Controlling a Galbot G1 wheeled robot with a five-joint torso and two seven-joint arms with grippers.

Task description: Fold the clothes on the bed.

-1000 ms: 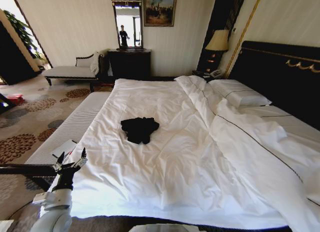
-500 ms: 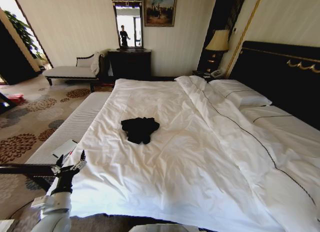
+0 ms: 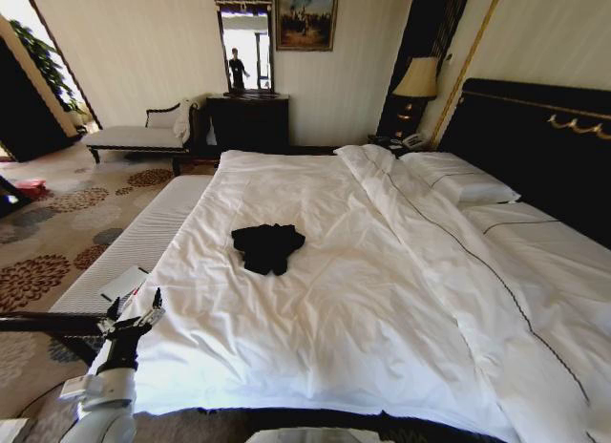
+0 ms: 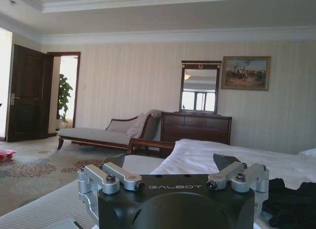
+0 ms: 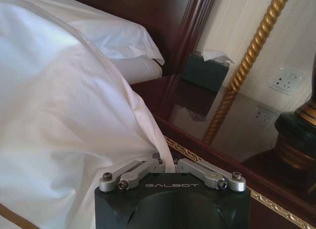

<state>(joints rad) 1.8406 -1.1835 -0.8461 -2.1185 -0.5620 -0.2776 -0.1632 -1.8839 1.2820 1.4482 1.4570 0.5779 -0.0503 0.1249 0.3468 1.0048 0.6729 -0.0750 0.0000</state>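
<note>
The clothes [image 3: 267,247] are a small black bundle lying crumpled on the white duvet [image 3: 382,300] near the middle of the bed [image 3: 563,262]. My left gripper [image 3: 134,314] hangs open off the bed's near left corner, well short of the clothes. In the left wrist view the left gripper [image 4: 175,184] has its fingers spread, with the black clothes [image 4: 291,204] beyond on one side. My right gripper [image 5: 168,165] is shut on an edge of the duvet [image 5: 59,105], close to the dark headboard [image 5: 163,26].
A grey ribbed bench [image 3: 134,242] runs along the bed's left side, with a white object [image 3: 124,283] on it. A chaise [image 3: 134,136] and dark dresser [image 3: 248,120] stand at the back wall. A glossy nightstand [image 5: 207,115] with a lamp base [image 5: 301,135] sits by my right gripper.
The raised duvet fold on the bed's right side has been drawn down and lies flatter. My left gripper has dipped slightly. The clothes have not moved.
</note>
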